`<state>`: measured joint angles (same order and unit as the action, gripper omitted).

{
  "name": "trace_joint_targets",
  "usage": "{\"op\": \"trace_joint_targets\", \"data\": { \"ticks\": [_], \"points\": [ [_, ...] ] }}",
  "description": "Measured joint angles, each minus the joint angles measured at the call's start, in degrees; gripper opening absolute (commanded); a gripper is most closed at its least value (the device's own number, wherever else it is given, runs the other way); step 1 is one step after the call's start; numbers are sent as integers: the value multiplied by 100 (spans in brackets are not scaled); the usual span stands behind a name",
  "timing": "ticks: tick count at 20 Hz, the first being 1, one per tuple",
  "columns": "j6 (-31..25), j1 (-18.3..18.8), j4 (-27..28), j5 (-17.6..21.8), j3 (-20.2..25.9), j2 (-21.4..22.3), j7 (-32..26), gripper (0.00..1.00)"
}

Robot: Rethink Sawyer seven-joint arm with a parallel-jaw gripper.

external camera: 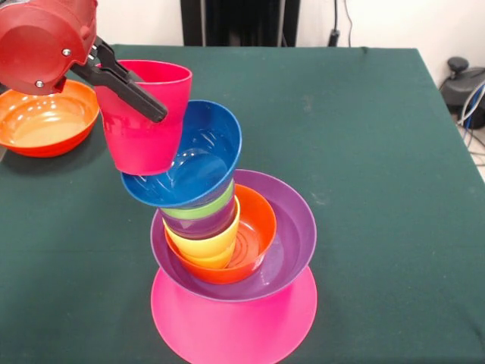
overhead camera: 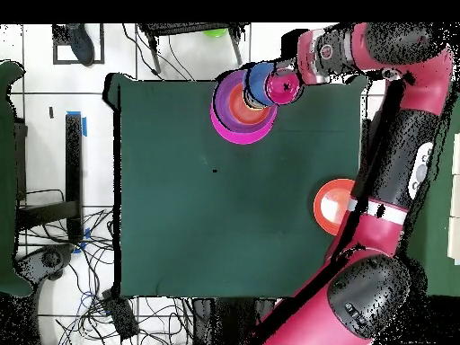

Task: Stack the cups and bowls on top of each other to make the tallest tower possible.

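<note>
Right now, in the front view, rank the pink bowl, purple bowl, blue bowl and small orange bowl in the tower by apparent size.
1. pink bowl, upturned base, partly covered
2. purple bowl, nearly as wide; order with pink unsure
3. blue bowl, tilted and higher, so only roughly comparable
4. small orange bowl, smallest

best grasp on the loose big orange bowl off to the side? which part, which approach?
Pinch the rim of the large orange bowl, coming straight down from above. It sits upright and open on the green table, so its thin wall fits one finger inside, one outside. Its wide, round body probably wouldn't suit a side grasp. Take the rim on the side away from the tower, which leans.
</note>
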<state>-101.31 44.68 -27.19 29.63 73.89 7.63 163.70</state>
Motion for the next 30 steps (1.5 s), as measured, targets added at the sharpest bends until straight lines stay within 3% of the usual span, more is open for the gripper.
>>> {"op": "trace_joint_targets", "data": {
  "ticks": [30],
  "points": [
    [1057,-241,-774,-1404,-1324,480,0,0]
  ]
}}
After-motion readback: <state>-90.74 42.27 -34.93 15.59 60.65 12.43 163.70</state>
